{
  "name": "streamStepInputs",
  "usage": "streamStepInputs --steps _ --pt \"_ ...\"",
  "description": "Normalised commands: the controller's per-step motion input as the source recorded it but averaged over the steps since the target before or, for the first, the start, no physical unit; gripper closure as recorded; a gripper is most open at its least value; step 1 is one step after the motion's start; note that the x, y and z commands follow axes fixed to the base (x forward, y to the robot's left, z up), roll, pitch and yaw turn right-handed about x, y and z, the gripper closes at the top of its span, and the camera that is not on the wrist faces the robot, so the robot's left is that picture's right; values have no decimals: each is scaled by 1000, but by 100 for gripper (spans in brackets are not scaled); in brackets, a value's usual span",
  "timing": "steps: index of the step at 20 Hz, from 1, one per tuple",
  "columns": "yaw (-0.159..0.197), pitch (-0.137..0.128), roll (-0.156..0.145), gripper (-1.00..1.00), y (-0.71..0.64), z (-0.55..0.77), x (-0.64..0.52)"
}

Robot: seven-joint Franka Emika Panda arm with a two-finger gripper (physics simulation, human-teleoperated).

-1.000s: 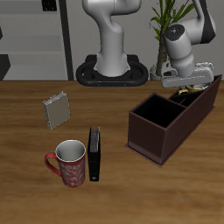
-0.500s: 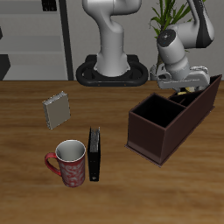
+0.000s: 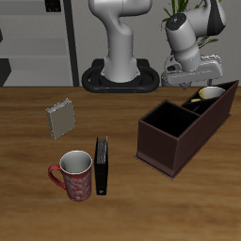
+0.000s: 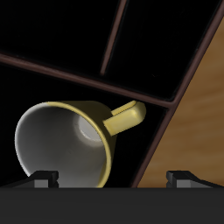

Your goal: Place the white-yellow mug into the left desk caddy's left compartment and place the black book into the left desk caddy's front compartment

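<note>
The fingers (image 3: 191,75) hang spread apart with nothing between them, just above the left desk caddy (image 3: 184,131). The white-yellow mug (image 4: 68,140) lies tilted in the caddy's left compartment (image 3: 211,97), at its far end. On the surface (image 3: 38,202), the black book (image 3: 101,167) stands on edge at the caddy's 9 o'clock, just right of a red patterned mug (image 3: 74,174).

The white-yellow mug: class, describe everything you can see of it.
The white-yellow mug is glossy, yellow-olive outside and pale inside, with one yellowish handle sticking out sideways. It lies tilted inside the dark-brown left desk caddy, in the end section farthest from the table's front edge, its rim just showing above the wall in the exterior view. The end effector is above it, not holding it.
</note>
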Motion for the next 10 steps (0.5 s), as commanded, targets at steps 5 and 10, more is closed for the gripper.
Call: streamStepInputs --steps 5,10 --pt "144 -110 -169 -100 -419 605 341" --pt "106 -64 -161 -100 -382 386 301"
